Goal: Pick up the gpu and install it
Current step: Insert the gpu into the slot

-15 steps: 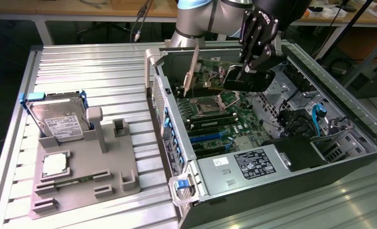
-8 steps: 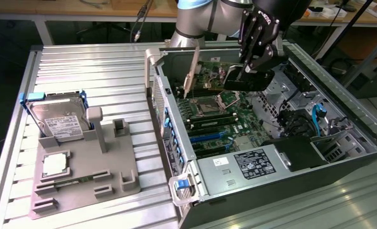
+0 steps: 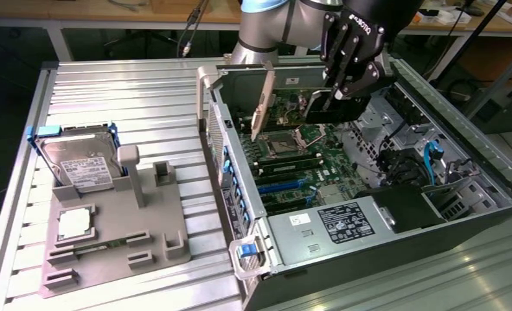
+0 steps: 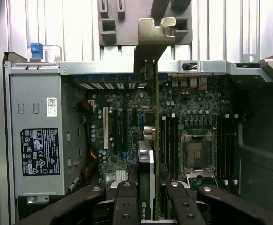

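While the tool [image 3: 330, 97] is clamped on the gpu [image 3: 282, 98], the card hangs on edge over the open computer case [image 3: 463, 168], above the motherboard [image 3: 312, 162] and just beside the CPU socket [image 3: 301, 137]. Its silver bracket [image 4: 156, 28] is higher than the case wall. In the wrist view, fingers [image 4: 127, 201] pinch the card from both sides. The hard drive [image 3: 85, 165] stands in the grey fixture [image 3: 126, 233] on the bench [image 3: 135, 91], outside the case, beside that same wall.
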Controlling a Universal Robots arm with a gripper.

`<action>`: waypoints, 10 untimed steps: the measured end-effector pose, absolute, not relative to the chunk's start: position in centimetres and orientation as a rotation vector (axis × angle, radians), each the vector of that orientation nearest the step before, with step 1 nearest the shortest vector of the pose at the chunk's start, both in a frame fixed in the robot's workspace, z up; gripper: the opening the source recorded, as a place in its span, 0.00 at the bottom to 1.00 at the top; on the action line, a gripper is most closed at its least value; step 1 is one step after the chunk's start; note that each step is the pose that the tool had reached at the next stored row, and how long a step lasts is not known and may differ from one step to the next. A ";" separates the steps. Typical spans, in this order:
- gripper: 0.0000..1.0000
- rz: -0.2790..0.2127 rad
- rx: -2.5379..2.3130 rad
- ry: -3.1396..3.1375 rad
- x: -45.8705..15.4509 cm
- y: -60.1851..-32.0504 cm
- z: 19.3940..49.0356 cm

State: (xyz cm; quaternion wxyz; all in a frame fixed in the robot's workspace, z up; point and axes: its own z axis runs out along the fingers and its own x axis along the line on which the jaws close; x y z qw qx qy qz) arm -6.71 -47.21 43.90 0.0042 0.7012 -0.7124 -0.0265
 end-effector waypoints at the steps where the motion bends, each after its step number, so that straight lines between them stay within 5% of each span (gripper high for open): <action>1: 0.27 -0.083 2.197 -2.232 -6.7 -47.2 43.9; 10: 0.27 -0.074 2.202 -2.236 -6.6 -47.1 43.7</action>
